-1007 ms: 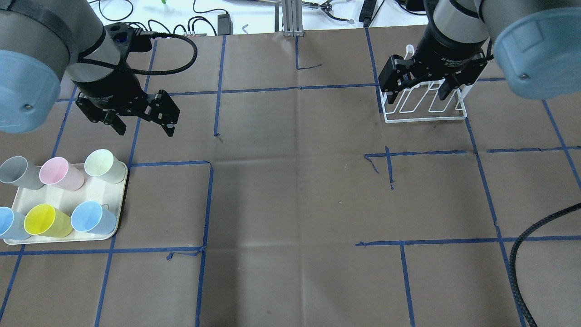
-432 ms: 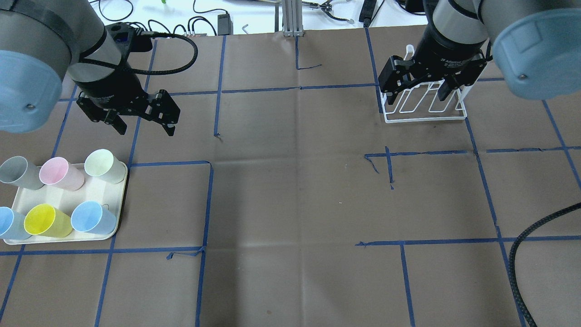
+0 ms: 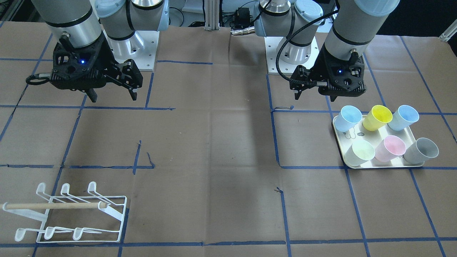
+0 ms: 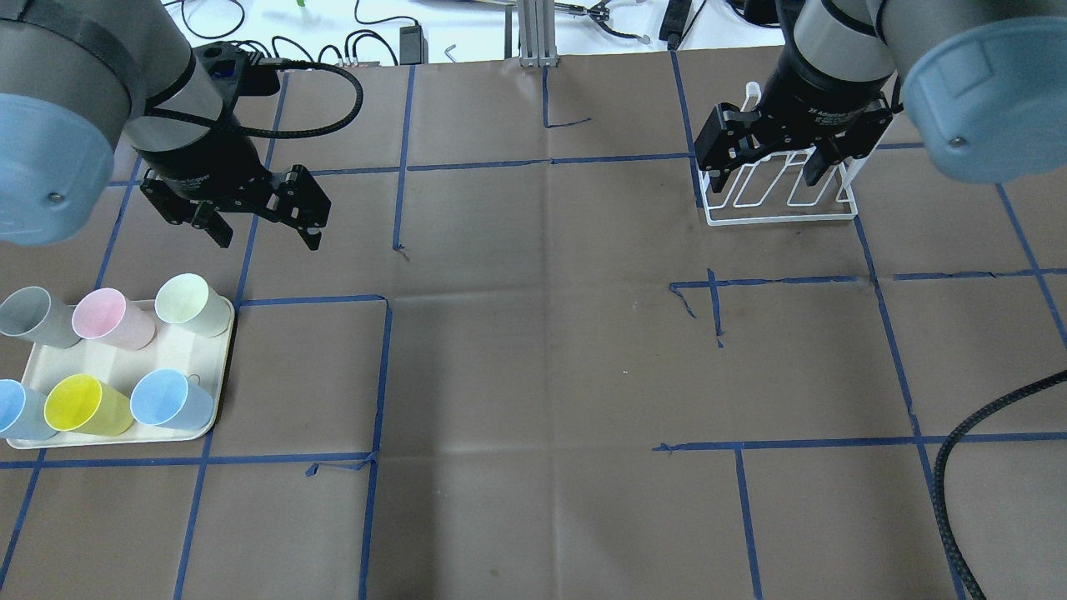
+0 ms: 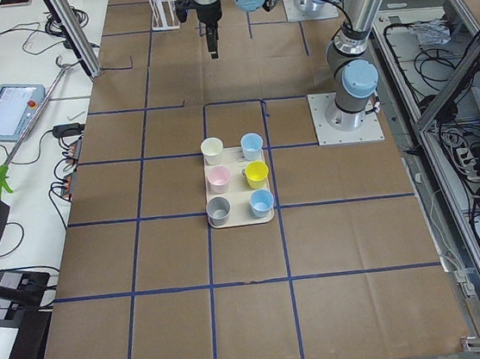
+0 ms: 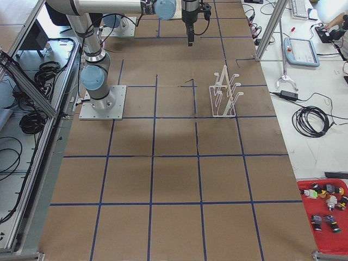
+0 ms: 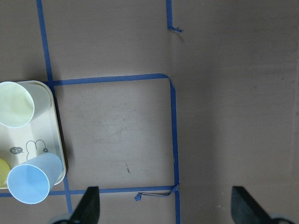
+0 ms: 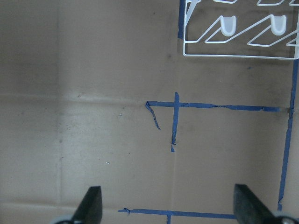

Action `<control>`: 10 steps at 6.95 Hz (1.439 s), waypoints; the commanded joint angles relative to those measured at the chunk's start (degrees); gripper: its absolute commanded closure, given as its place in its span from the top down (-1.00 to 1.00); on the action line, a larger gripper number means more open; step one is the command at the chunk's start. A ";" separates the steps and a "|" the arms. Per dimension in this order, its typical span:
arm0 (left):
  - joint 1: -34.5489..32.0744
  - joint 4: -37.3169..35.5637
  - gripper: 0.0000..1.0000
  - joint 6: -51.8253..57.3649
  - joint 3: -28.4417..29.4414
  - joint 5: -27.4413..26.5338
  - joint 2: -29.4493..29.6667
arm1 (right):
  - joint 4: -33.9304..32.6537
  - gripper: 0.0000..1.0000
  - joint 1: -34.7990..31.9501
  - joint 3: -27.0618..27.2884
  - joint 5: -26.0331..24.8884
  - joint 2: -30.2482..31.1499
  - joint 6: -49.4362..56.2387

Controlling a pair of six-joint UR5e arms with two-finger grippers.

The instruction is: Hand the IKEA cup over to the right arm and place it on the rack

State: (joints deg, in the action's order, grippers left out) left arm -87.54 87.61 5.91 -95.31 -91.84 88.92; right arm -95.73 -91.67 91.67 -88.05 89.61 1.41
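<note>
Several pastel IKEA cups stand upright on a cream tray (image 4: 117, 362) at the table's left: a pale green cup (image 4: 187, 302), pink (image 4: 107, 317), grey (image 4: 32, 315), yellow (image 4: 82, 404) and two blue cups (image 4: 167, 398). My left gripper (image 4: 268, 242) hangs open and empty above the table, just beyond the tray. In the left wrist view the green cup (image 7: 16, 105) and a blue cup (image 7: 32, 179) sit at the left edge. The white wire rack (image 4: 779, 218) holds no cup. My right gripper (image 4: 765, 182) is open and empty, on the robot's side of the rack (image 8: 240, 46).
Brown paper with blue tape lines (image 4: 383, 367) covers the table. A black cable (image 4: 984, 417) loops in at the near right. Cables and gear (image 4: 375, 42) lie beyond the far edge. The arm bases (image 3: 135, 53) stand at the robot's side.
</note>
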 commanded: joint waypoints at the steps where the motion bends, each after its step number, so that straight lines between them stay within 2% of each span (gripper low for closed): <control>1: 0.52 -0.95 0.99 0.06 0.04 0.00 -0.32 | -0.24 1.00 0.00 0.09 0.07 -0.31 0.00; 3: 3.14 -2.26 0.99 3.20 -0.05 0.00 -0.50 | -0.42 1.00 0.00 0.18 -0.02 -0.92 0.00; 7: 18.68 -2.53 0.99 20.58 -0.22 0.00 -0.15 | -0.60 1.00 0.00 0.18 0.07 -1.19 0.00; 10: 21.26 -3.49 0.99 23.36 -0.22 0.09 1.77 | -0.60 1.00 0.00 0.09 -0.02 -1.19 0.00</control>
State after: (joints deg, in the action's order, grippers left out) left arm -67.19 84.86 28.57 -95.53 -91.83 89.57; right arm -96.33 -91.67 91.84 -87.99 88.42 1.41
